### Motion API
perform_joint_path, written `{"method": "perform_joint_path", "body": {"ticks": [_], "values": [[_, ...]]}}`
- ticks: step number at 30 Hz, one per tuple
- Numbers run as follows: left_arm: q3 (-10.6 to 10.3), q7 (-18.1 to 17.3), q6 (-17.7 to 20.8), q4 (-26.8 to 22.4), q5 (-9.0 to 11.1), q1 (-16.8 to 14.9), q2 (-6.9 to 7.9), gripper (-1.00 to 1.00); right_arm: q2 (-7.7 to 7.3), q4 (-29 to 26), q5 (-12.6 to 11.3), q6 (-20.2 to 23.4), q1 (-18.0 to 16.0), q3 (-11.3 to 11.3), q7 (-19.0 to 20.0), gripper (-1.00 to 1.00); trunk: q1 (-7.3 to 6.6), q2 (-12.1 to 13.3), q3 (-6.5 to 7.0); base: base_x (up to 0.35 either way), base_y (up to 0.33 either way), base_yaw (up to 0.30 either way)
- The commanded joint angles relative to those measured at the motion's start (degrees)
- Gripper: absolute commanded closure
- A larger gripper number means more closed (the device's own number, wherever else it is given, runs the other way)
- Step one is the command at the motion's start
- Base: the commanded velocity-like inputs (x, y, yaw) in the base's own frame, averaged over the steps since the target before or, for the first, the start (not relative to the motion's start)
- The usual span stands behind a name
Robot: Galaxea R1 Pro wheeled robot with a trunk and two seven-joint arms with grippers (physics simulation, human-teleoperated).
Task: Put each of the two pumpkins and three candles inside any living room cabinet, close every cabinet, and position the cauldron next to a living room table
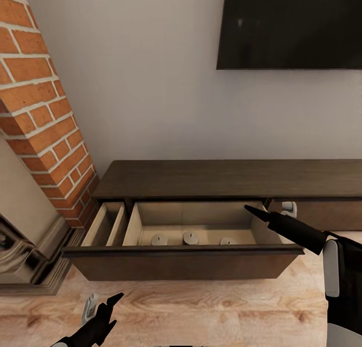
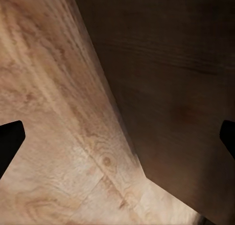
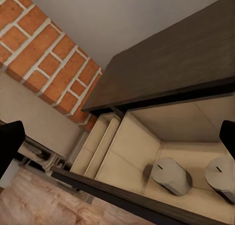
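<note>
My right gripper (image 1: 269, 210) hangs released at the right of the frame, over the open drawer's right end. My left gripper (image 1: 103, 302), lower left, is spread wide above the wood floor (image 1: 201, 307). Three candles (image 1: 190, 237) stand upright in the cabinet (image 1: 226, 179) drawer, centre frame, beside the brick column (image 1: 45, 111).

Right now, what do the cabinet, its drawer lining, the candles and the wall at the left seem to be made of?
The cabinet looks like dark brown wood, matte, with faint grain on its top. Its open drawer is lined in pale beige board, smooth and plain, possibly laminate. The candles look like dull greyish-tan wax, each with a small wick mark; the material is uncertain. The wall column is red brick with light mortar joints.
</note>
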Motion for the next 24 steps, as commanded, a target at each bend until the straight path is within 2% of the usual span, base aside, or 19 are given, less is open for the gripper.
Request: {"method": "perform_joint_path", "body": {"ticks": [1,4,8,10,13,15,18,24], "values": [[-0.19,-0.12,0.10,0.04,0.40,-0.03,0.04,-1.00,-0.02,0.00,-0.05,0.28,-0.05,-0.05,0.14,-1.00,-0.01,-0.02,0.05,0.000,0.000,0.000],[-0.23,-0.34,0.14,0.09,0.11,-0.04,0.01,-1.00,-0.13,0.00,-0.02,0.26,-0.26,-0.21,0.10,-1.00,-0.01,-0.02,0.33,0.000,0.000,0.000],[-0.30,-1.04,0.15,0.10,0.04,-0.04,0.00,-1.00,0.44,0.00,0.03,0.05,-0.53,-0.37,-1.03,-1.00,-0.01,-0.02,0.70,0.000,0.000,0.000],[-0.40,-1.11,0.14,0.09,-0.08,-0.04,0.00,-1.00,0.60,0.00,0.04,-0.39,-0.53,-0.38,-3.81,-1.00,-0.01,-0.02,0.89,0.000,0.000,0.000],[-0.60,-1.30,0.20,0.04,-0.19,-0.04,0.00,-1.00,0.77,0.00,0.01,-2.85,-0.57,-0.29,-11.73,-1.00,-0.01,-0.02,1.17,0.000,0.000,0.000],[-0.65,-1.47,0.38,-0.22,-0.17,-0.05,0.02,-1.00,0.82,0.00,-0.02,-4.30,-0.57,-0.22,-15.32,-1.00,-0.01,-0.02,1.36,0.000,0.000,0.000],[-0.85,-2.04,0.53,-0.59,-0.19,-0.04,0.02,-1.00,0.88,0.00,-0.03,-6.03,-0.49,-0.08,-18.01,-1.00,-0.01,-0.02,1.64,0.000,0.000,0.000],[-1.08,-3.27,0.48,-0.75,-0.28,-0.04,0.00,-1.00,0.89,0.00,0.01,-7.70,-0.38,0.01,-19.29,-1.00,-0.01,-0.02,2.20,0.000,0.000,0.000]]}}
